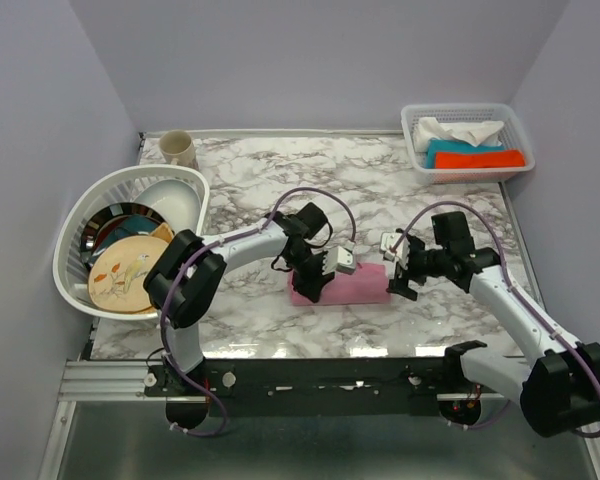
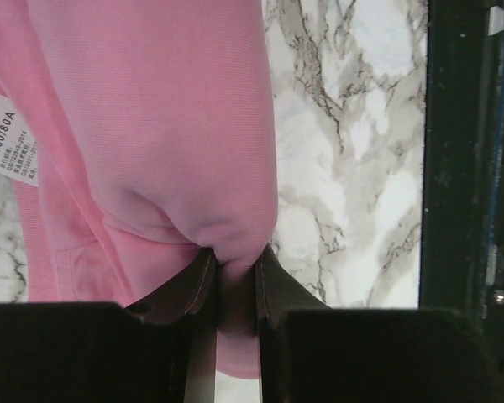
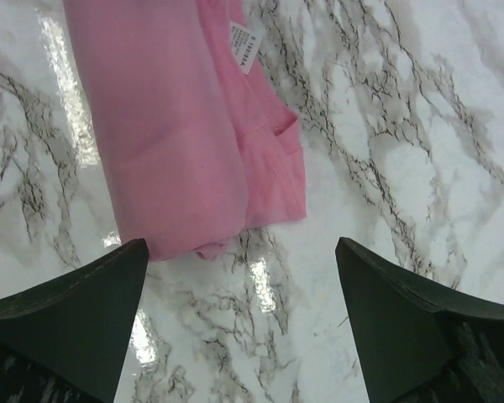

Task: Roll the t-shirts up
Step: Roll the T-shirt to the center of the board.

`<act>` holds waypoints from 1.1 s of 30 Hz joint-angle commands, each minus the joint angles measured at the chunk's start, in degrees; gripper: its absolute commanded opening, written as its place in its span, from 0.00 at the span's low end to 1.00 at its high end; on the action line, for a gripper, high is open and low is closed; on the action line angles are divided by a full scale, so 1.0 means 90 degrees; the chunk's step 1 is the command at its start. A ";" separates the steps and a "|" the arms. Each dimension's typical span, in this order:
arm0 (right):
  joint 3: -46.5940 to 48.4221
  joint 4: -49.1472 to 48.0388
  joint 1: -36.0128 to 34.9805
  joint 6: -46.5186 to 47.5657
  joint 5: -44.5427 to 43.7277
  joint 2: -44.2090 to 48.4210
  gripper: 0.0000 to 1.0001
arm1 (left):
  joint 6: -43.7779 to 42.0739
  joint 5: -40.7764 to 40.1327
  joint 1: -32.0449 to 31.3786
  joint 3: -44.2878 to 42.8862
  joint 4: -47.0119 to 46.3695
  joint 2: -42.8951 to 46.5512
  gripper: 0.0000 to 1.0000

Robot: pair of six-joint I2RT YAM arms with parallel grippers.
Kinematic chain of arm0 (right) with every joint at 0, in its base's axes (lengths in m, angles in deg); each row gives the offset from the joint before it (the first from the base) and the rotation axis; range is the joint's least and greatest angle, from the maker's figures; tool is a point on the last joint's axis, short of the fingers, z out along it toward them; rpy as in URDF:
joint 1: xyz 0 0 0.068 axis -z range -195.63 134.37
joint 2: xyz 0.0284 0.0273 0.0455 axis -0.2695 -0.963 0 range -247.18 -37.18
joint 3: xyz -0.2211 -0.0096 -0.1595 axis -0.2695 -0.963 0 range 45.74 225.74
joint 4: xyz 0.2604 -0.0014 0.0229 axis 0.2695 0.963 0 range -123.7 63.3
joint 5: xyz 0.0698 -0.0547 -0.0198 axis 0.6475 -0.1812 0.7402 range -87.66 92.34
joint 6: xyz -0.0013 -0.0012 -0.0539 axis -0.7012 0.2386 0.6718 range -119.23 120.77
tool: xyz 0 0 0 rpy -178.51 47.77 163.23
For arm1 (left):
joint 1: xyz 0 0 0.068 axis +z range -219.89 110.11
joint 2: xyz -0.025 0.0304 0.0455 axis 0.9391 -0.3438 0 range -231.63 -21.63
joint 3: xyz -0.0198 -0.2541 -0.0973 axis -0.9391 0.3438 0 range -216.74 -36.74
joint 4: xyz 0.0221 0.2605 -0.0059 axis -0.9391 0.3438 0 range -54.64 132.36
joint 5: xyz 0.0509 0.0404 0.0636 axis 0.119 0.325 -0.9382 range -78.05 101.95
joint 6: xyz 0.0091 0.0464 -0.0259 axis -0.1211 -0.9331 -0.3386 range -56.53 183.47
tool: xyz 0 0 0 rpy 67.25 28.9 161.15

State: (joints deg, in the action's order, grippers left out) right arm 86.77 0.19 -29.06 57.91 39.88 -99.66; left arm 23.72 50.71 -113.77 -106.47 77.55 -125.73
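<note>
So, nearest the arms, the pink t-shirt lay as a short folded bundle on the marble table, roughly mid-table. The left gripper was clamped tight on a fold at the bundle's left end, with fabric squeezed between both fingers. The right gripper hung just off the right end, jaws spread wide with nothing in them. A white size tag stuck out of the bundle. Further back on the left sat a white dish basket with plates. At the far edge were a beige cup and a white basket of folded cloths.
</note>
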 commanded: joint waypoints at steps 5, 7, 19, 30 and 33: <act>-0.0536 0.0101 -0.0929 0.1736 0.0106 0.0585 1.00 | 0.0197 0.0918 0.0285 -0.0318 0.0927 -0.0387 0.15; -0.0575 0.0102 -0.1251 0.1776 0.0097 0.0594 1.00 | 0.0198 0.0927 0.0324 -0.0415 0.0966 -0.0436 0.15; -0.0712 -0.0922 -0.1926 0.1259 -0.0566 -0.0596 1.00 | 0.0198 0.1123 0.0520 -0.0601 0.1083 -0.0553 0.15; 0.0116 -0.0505 -0.1916 0.0575 -0.0685 -0.1738 0.26 | 0.0216 0.1074 0.0695 -0.0456 0.1123 -0.0456 0.27; 0.0497 0.0032 -0.1906 0.0467 -0.0471 -0.2168 0.15 | 0.0751 0.0665 0.0881 -0.0037 0.0462 0.0021 0.42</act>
State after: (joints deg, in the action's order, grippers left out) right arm 86.71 -6.36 -46.07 65.13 35.03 -114.70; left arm 25.53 58.65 -107.94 -110.89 86.14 -129.75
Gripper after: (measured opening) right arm 0.247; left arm 0.308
